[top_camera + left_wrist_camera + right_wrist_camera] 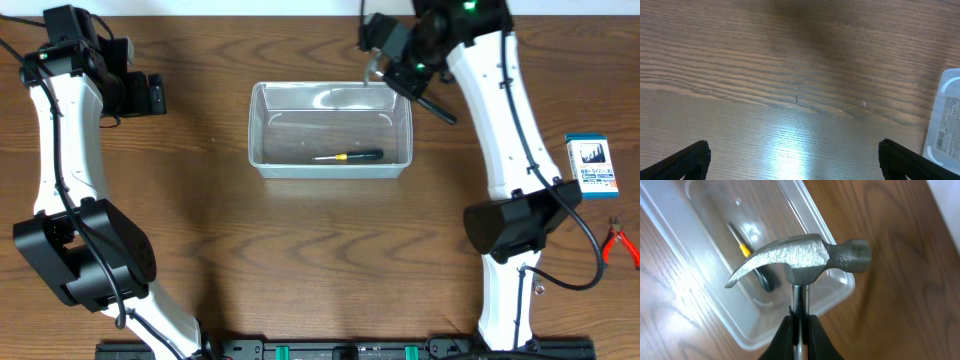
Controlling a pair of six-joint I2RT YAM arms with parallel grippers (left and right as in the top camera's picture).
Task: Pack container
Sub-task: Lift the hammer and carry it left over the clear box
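Observation:
The clear plastic container (262, 130) stands at the table's middle back, with a black and yellow screwdriver (348, 157) lying inside it. My right gripper (400, 62) is shut on the steel shaft of a claw hammer (800, 256) and holds it above the container's back right corner (835, 292). The screwdriver (747, 255) shows under the hammer's claw in the right wrist view. My left gripper (150, 95) is open and empty over bare wood at the far left. Its fingertips (795, 162) frame the table, with the container's edge (946, 125) at the right.
A blue and white box (590, 166) stands at the right edge of the table. Red-handled pliers (622, 243) lie in front of it, near the right edge.

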